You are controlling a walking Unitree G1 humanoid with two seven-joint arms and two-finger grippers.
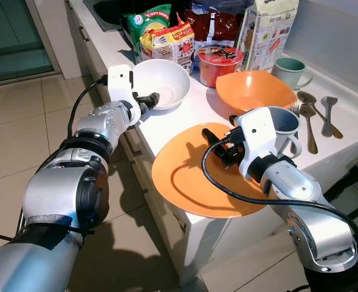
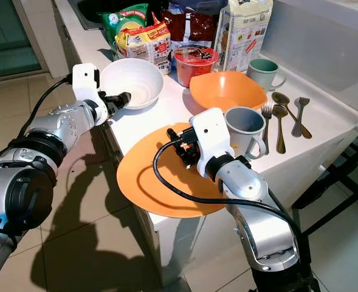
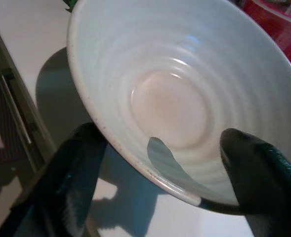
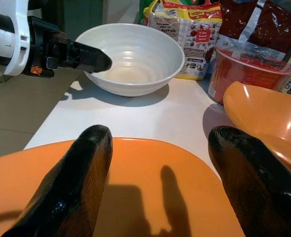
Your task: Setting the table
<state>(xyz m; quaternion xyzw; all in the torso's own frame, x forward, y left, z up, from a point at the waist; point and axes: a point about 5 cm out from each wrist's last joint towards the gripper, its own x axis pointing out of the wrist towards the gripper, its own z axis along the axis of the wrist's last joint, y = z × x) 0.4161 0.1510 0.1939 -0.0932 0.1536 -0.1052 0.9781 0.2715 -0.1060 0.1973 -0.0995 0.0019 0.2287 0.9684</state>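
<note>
A white bowl (image 1: pixel 166 82) stands near the counter's left edge. My left gripper (image 1: pixel 151 100) is open at its near rim, one finger (image 3: pixel 71 187) outside the bowl and the other finger (image 3: pixel 261 173) over the inside. A large orange plate (image 1: pixel 185 176) lies on the counter's front corner, overhanging the edge. My right gripper (image 1: pixel 218 143) hovers low over the plate's far part, open and holding nothing. An orange bowl (image 1: pixel 254 90) sits behind the plate, with a grey mug (image 1: pixel 285 125) beside my right wrist.
A red tub (image 1: pixel 220 61), food packets (image 1: pixel 166 36) and a carton (image 1: pixel 267 27) crowd the back of the counter (image 1: pixel 185 115). A green mug (image 1: pixel 291 70) and several spoons and forks (image 1: pixel 315 115) lie at the right. Tiled floor (image 1: pixel 20 134) lies to the left.
</note>
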